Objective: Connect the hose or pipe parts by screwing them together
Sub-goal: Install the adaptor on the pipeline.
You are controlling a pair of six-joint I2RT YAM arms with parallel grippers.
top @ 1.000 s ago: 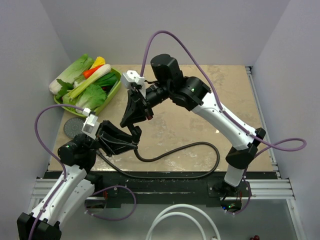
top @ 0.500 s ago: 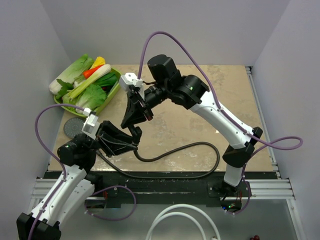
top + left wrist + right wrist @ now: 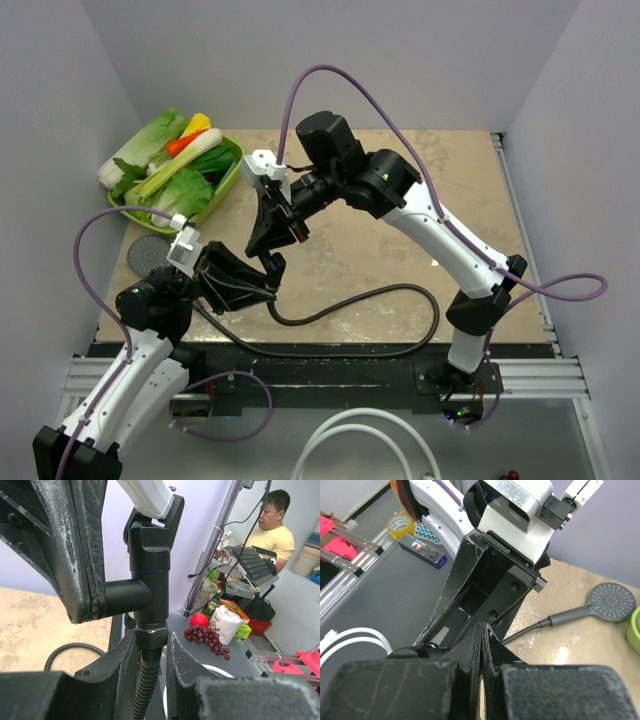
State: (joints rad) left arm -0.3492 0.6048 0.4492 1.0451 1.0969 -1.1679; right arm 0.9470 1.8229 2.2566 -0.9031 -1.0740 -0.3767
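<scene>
My left gripper (image 3: 151, 636) is shut on the end nut of the dark ribbed hose (image 3: 145, 690), which sits against the bottom thread of the upright black T-shaped fitting (image 3: 150, 565). My right gripper (image 3: 482, 626) is shut with its pads pressed together. Its fingers (image 3: 70, 545) rest against the fitting's side branch. In the top view both grippers meet above the table's left half, left gripper (image 3: 266, 287) below right gripper (image 3: 272, 258). The hose (image 3: 350, 300) loops over the table. The grey shower-head disc (image 3: 148, 250) lies flat at the left edge; the right wrist view shows the shower-head disc (image 3: 611, 601) too.
A green tray (image 3: 230, 178) of toy vegetables stands at the back left. Purple cables (image 3: 340, 75) arc over both arms. A white looped tube (image 3: 350, 440) lies below the table's near edge. Walls close in the left, back and right sides.
The right wrist has shifted slightly to the left. Both grips look the same.
</scene>
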